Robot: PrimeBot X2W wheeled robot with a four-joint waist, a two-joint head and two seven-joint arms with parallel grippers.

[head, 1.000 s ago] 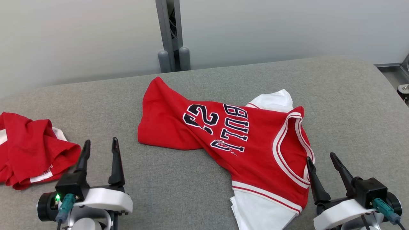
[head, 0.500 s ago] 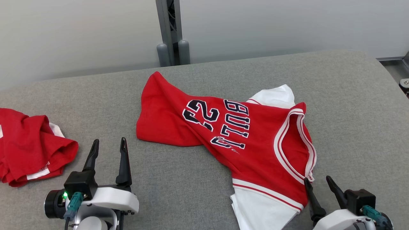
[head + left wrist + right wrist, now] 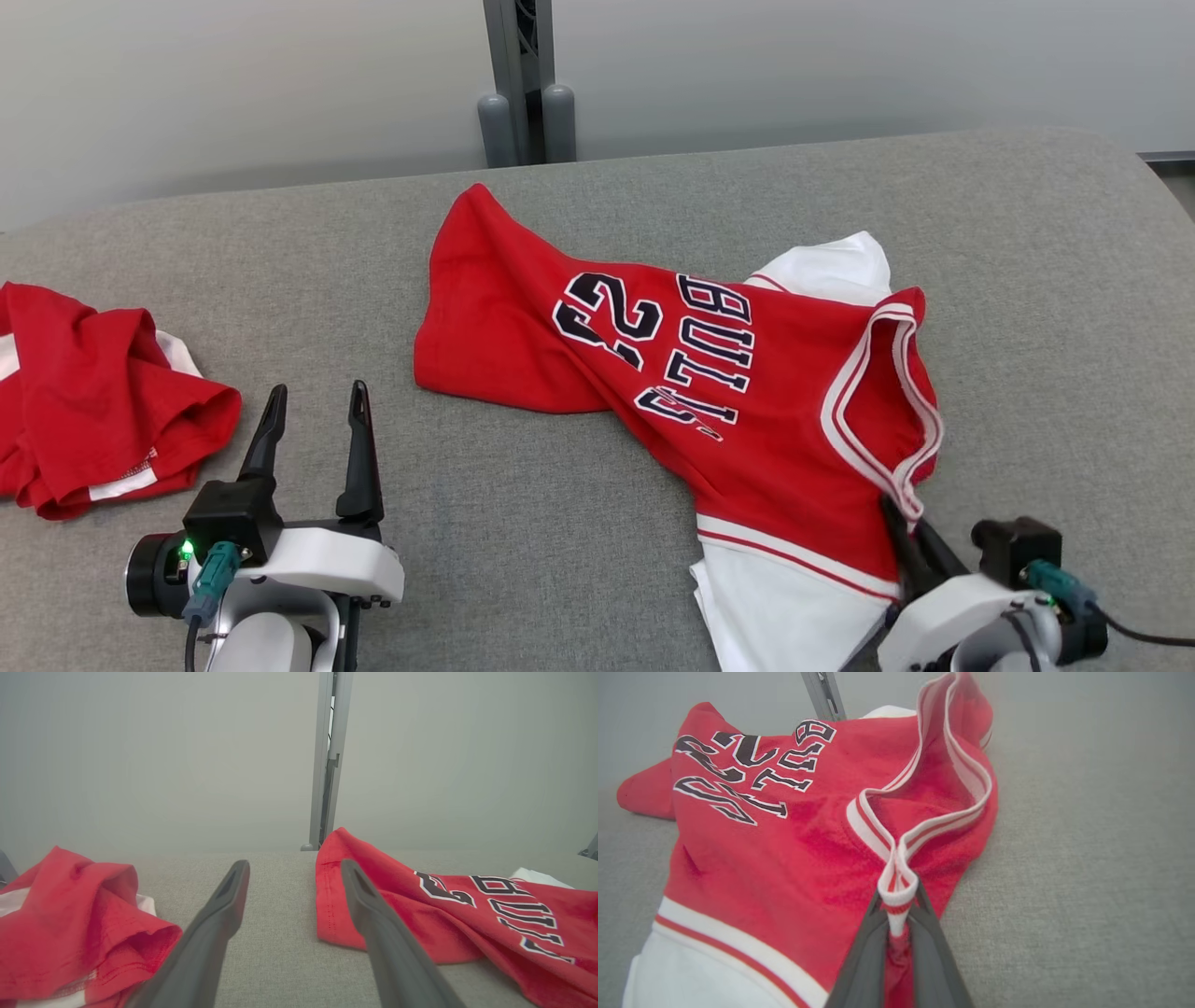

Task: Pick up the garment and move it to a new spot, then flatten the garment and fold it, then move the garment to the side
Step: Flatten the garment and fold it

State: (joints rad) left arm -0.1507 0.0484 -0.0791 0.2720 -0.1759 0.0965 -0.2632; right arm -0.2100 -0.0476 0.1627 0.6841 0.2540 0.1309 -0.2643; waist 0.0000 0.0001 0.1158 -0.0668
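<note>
The garment is a red jersey with white trim, white sleeves and dark lettering, lying crumpled across the middle of the grey padded table. My right gripper is at its near right corner, shut on the striped neckline trim, which is pinched between the two dark fingers. At the lower left my left gripper stands open over bare table, with nothing between its fingers. In the left wrist view the garment's red hem lies just right of the left gripper.
A second red and white garment lies bunched at the table's left edge, close to my left gripper. A grey post stands behind the table's far edge against a pale wall.
My right gripper has closed on the garment's neckline trim; it was open beside it before. The camera has shifted a little. The left gripper stays open.
</note>
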